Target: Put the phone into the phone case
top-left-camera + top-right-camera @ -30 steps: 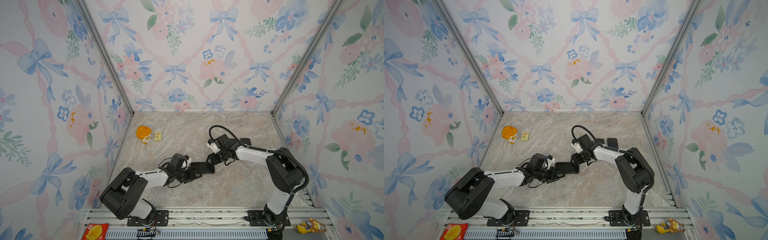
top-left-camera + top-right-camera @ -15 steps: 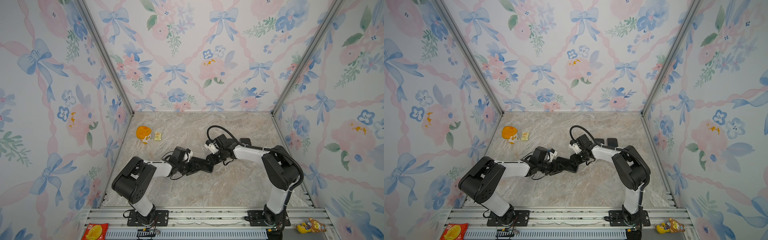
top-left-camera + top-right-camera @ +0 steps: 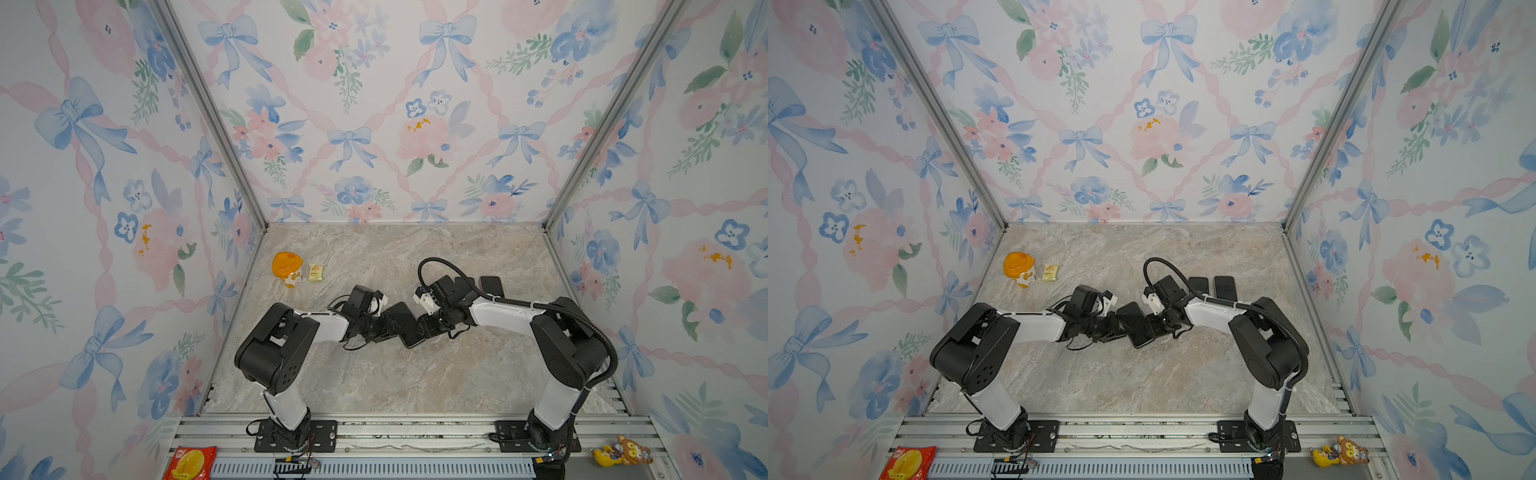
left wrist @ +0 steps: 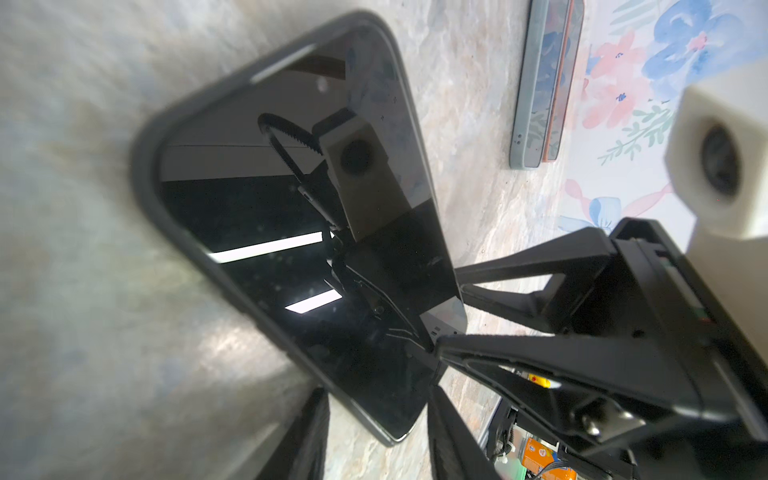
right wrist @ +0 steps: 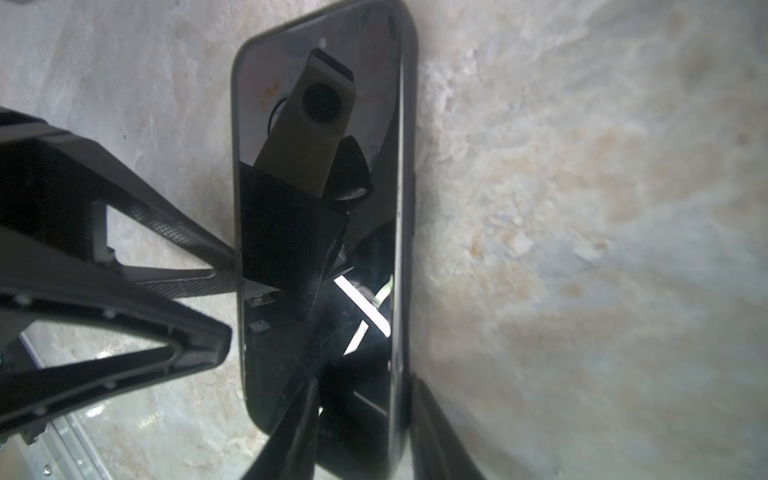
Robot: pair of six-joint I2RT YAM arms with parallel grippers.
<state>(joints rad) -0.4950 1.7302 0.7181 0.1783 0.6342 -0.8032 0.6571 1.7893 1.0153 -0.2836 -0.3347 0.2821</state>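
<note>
Two grippers now meet at the phone (image 3: pixel 405 328) in the middle of the bench (image 3: pixel 415 386): your left gripper (image 3: pixel 388 328) comes at it from the left, your right gripper (image 3: pixel 424 327) from the right. Against a second ago, the left arm has lifted its elbow from the bench's near-left corner and pushed in. The right has edged closer, and the phone has turned from lying crosswise to lying on a diagonal. I judge this to be the pressing-in stage, not a pick-up. In the left wrist view the dark case (image 4: pixel 143 174) already wraps the phone's far end and one long side. A pale edge of the phone still shows bare at the near corner, so it looks only part seated. The left fingers (image 4: pixel 307 440) straddle that near end. The right fingers (image 5: pixel 436 436) straddle the stretch nearest their own camera, one seeming to lie over the glass. Both pairs stand part-way apart, and you cannot tell whether either truly pinches. The bare corner likely needs a gentle press next, or the phone may skate.
</note>
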